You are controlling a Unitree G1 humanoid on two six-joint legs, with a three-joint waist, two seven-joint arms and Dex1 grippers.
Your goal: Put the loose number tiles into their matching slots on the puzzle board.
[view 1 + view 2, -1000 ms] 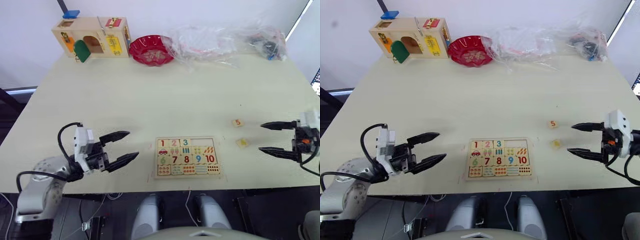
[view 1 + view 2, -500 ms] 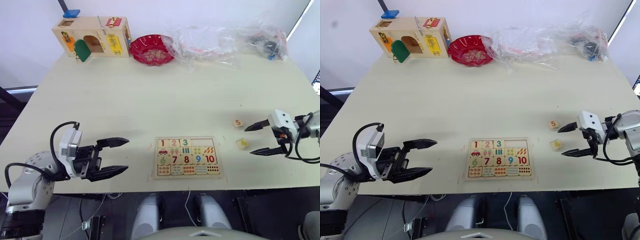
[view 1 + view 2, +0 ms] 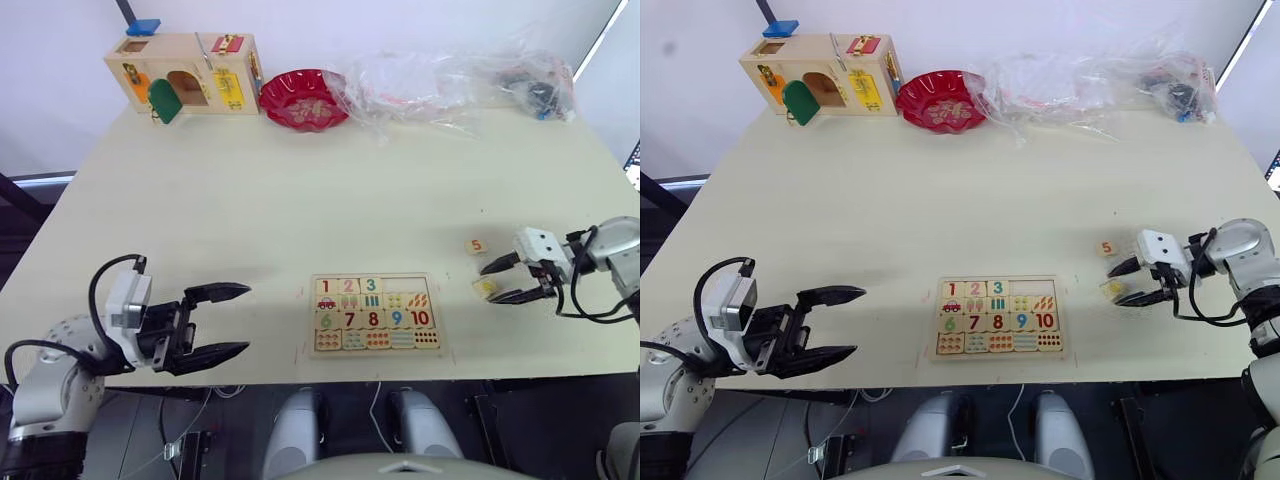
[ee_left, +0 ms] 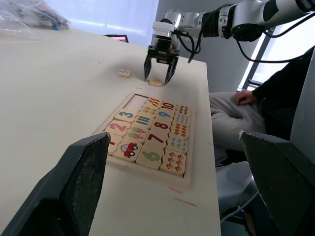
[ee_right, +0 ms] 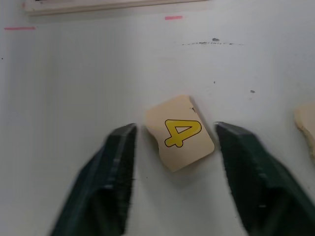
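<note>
Bright, even light; soft shadows on the table (image 3: 330,200); blurred near pincer fingers (image 5: 113,182).

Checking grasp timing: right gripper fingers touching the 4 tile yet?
Apart. Right wrist view shows bare table between the 4 tile and each of the fingers of the right gripper.

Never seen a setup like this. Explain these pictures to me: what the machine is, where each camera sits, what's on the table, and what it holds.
A two-armed humanoid robot stands at a table. Two pictures come from its head, looking down; one comes from each wrist. The puzzle board has its spaces for 4 and 5 empty. The right claw is open around the loose 4 tile, which lies flat, not yet gripped. The 5 tile lies beside it. The left claw is open and holds nothing. At the far edge: a wooden latch box, a red bowl, plastic bags.
</note>
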